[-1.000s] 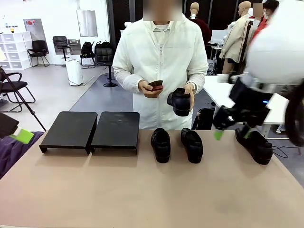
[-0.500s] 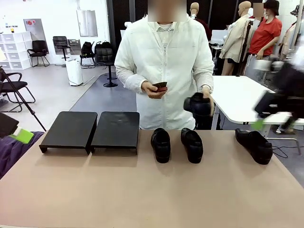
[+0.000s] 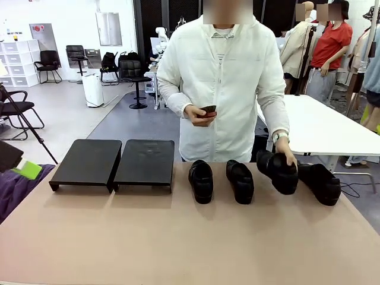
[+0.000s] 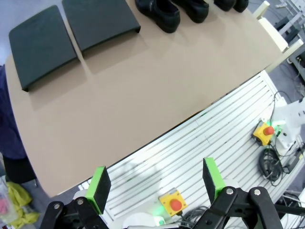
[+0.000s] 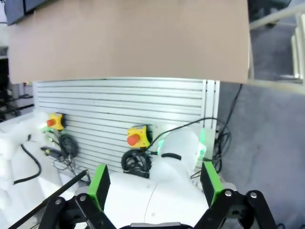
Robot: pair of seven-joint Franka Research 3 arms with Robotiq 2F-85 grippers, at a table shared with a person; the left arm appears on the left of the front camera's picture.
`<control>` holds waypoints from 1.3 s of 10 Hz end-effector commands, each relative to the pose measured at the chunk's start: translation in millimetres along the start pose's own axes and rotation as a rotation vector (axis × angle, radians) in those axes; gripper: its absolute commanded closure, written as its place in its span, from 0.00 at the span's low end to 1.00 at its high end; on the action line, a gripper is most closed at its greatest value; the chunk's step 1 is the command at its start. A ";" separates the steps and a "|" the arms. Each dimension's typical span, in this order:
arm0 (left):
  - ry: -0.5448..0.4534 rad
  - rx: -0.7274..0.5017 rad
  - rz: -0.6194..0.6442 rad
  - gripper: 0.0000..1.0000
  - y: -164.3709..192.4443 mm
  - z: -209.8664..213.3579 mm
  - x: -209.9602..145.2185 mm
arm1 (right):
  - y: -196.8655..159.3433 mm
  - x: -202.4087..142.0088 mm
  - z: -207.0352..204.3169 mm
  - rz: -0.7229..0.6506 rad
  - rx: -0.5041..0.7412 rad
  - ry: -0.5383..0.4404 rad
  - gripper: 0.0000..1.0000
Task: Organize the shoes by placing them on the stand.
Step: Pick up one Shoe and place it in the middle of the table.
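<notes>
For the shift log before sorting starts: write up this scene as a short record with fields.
Stand: two black panels side by side, table's left part, nothing on them
Shoe 1, shoe 2: side by side on the table, right of the stand
Shoe 3: gripped by the person's hand, at tabletop level
Shoe 4: on the table, far right, next to shoe 3
Robot's left hand: open, empty
Robot's right hand: open, empty

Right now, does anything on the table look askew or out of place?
Mildly. The person's hand holds one shoe tipped up, beside the far-right shoe, which lies at an angle. The two middle shoes stand straight. Nothing looks spilled or damaged.
</notes>
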State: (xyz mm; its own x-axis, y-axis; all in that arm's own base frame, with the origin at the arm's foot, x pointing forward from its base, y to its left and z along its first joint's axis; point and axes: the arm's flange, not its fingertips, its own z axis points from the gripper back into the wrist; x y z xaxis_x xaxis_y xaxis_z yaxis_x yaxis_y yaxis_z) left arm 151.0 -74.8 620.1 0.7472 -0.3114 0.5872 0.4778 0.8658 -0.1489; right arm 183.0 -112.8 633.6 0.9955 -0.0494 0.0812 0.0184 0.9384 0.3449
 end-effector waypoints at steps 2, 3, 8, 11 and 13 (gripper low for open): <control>0.003 -0.018 -0.012 0.00 -0.7 0.7 0.6 | -12.1 1.8 -2.7 0.013 0.108 -0.020 0.00; 0.003 -0.018 -0.012 0.00 -0.7 0.7 0.6 | -3.5 4.4 -9.4 0.000 0.095 -0.031 0.00; 0.003 -0.018 -0.012 0.00 -0.7 0.7 0.6 | 122.6 60.9 -56.5 0.008 -0.016 -0.093 0.00; 0.003 -0.018 -0.012 0.00 -0.7 0.7 0.6 | 238.9 130.0 -152.2 0.046 -0.192 -0.108 0.00; 0.003 -0.018 -0.012 0.00 -0.7 0.7 0.6 | 286.0 180.6 -236.5 0.223 -0.295 -0.037 0.00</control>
State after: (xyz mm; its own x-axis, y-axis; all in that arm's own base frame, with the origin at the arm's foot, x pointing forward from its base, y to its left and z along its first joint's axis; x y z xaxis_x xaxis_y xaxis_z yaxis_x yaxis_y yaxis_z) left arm 150.7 -75.4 620.1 0.7467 -0.3129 0.5870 0.4782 0.8659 -0.1466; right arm 336.8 222.9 531.6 0.9736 0.1124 0.1985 -0.1352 0.9852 0.1054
